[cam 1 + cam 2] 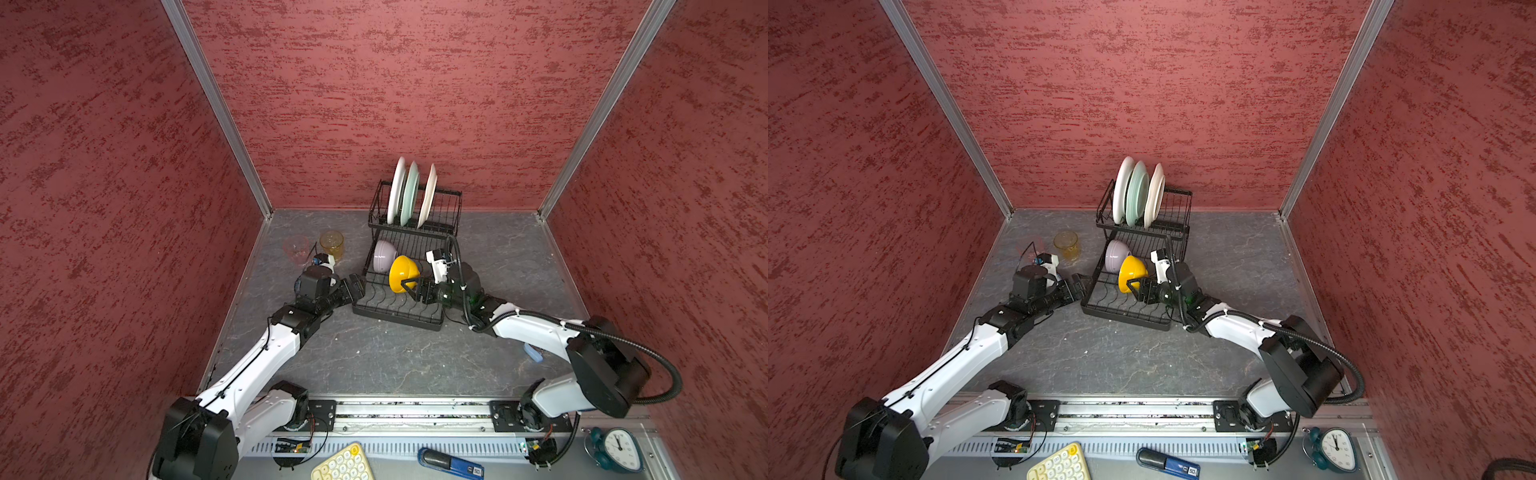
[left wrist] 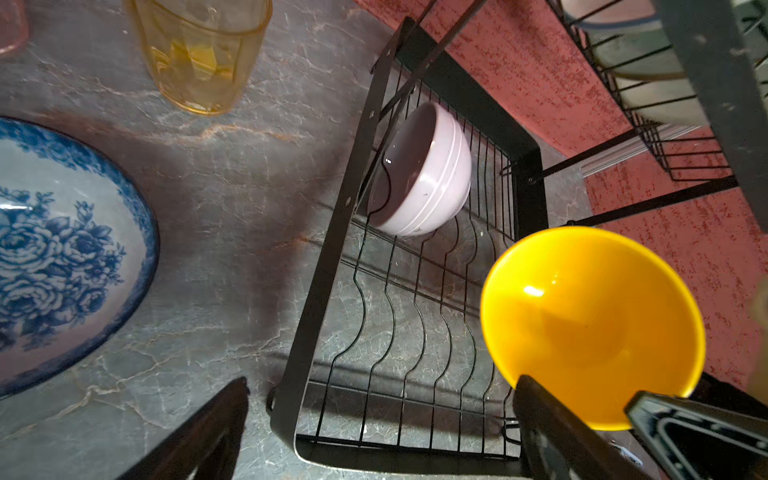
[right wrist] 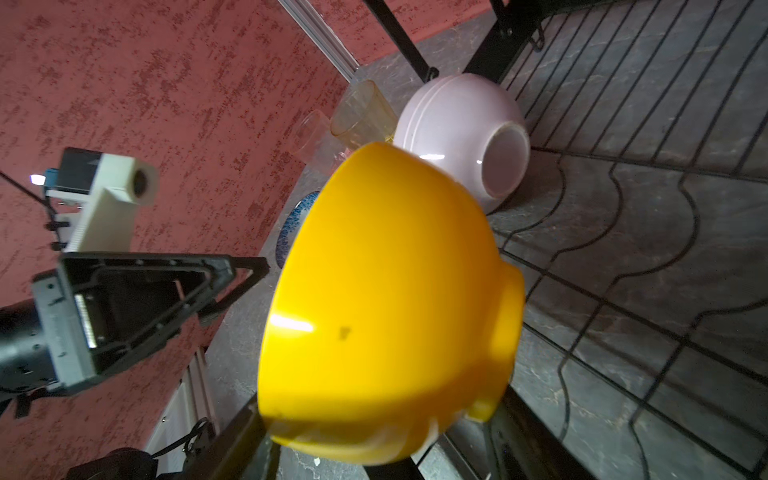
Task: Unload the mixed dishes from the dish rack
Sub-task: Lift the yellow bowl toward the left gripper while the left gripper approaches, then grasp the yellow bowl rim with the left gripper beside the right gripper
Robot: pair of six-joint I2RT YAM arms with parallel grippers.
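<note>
Nearest, above the grey marbled table [image 1: 395, 365], the right claw [image 1: 409, 289] grips a glossy yellow bowl [image 1: 404, 272] from rim to foot. Its jaws are partly closed, and the bowl is tipped sideways over the low wavy-wired tray of the black wire dish rack [image 1: 395, 319]. The left claw [image 1: 358, 286] hangs just beside the tray's left edge, spread wide and empty. A blue-and-white floral bowl [image 2: 62, 249] sits on the table under that arm.

Further back, a lilac ribbed bowl [image 1: 383, 255] lies on its side in the tray. An amber translucent tumbler [image 1: 331, 244] and a pink translucent tumbler [image 1: 296, 248] stand on the table left of the rack. Farthest back, a white plate [image 1: 397, 189], a pale green plate [image 1: 412, 195] and a cream plate [image 1: 429, 195] stand upright in the raised basket.

The step in hand appears to be carrying out the yellow bowl. Next it needs to be released from the right claw.
</note>
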